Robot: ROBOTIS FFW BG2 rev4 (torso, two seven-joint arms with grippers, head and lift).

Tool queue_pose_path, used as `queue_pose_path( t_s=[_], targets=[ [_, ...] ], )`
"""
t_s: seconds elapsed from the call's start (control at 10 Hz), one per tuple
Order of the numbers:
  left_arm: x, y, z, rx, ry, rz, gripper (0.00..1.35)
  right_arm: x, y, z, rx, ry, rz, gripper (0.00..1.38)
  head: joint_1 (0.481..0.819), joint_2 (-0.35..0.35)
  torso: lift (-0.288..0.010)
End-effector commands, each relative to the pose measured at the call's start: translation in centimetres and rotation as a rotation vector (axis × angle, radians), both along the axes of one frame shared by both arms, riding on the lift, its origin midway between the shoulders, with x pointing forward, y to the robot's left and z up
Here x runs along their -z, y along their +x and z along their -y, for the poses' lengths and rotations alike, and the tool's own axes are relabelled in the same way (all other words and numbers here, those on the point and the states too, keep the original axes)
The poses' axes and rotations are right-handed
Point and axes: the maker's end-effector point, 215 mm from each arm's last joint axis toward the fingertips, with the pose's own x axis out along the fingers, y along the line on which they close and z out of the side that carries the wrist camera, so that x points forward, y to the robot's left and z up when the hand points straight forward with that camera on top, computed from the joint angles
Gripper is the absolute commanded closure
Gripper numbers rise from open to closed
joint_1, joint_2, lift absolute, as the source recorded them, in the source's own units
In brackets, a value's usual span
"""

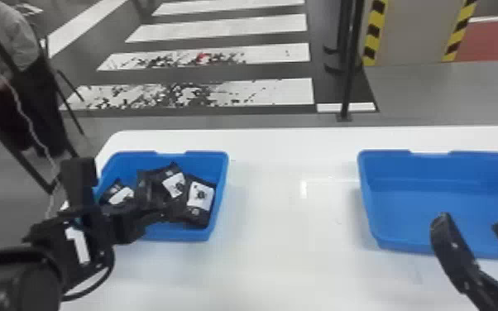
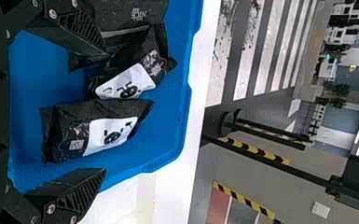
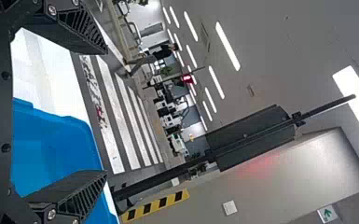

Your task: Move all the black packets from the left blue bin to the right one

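Lying in the left blue bin (image 1: 180, 235) are black packets (image 1: 199, 200).

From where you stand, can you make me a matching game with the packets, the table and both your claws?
1. Black packets   A. Open, by the right bin
2. Table   B. Inside the left bin
3. Left claw   C. Open, by the left bin
4. Right claw   D. White, under both bins

Right pairs: 1-B, 2-D, 3-C, 4-A

black packets (image 1: 200, 197), white-labelled, jumbled in left blue bin (image 1: 178, 234) | right blue bin (image 1: 430, 202), upright
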Motion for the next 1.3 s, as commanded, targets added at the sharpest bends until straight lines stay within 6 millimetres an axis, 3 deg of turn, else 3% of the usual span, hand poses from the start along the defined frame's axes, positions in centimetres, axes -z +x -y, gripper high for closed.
queue_pose_path(
  t_s=[0.0, 0.6, 0.9, 1.2],
  targets=[
    [0.0, 0.6, 0.8, 0.023, 0.001, -0.058, 0.16, -0.1, 0.1, 0.0, -0.001, 0.0, 0.002, 0.12, 0.695, 0.166, -0.185],
    [3.3, -0.4, 2.8, 0.076, -0.007, -0.307, 0.19, 0.0, 0.0, 0.0, -0.001, 0.003, 0.0, 0.12, 0.695, 0.127, -0.185],
    [4.8, 0.6, 2.3, 0.062, -0.032, -0.34, 0.19, 0.1, 0.0, 0.0, -0.001, 0.007, -0.003, 0.12, 0.695, 0.129, -0.185],
    [5.6, 2.2, 3.3, 0.08, -0.067, -0.35, 0.2, 0.1, 0.0, 0.0, -0.001, 0.007, -0.003, 0.12, 0.695, 0.125, -0.185]
  ],
)
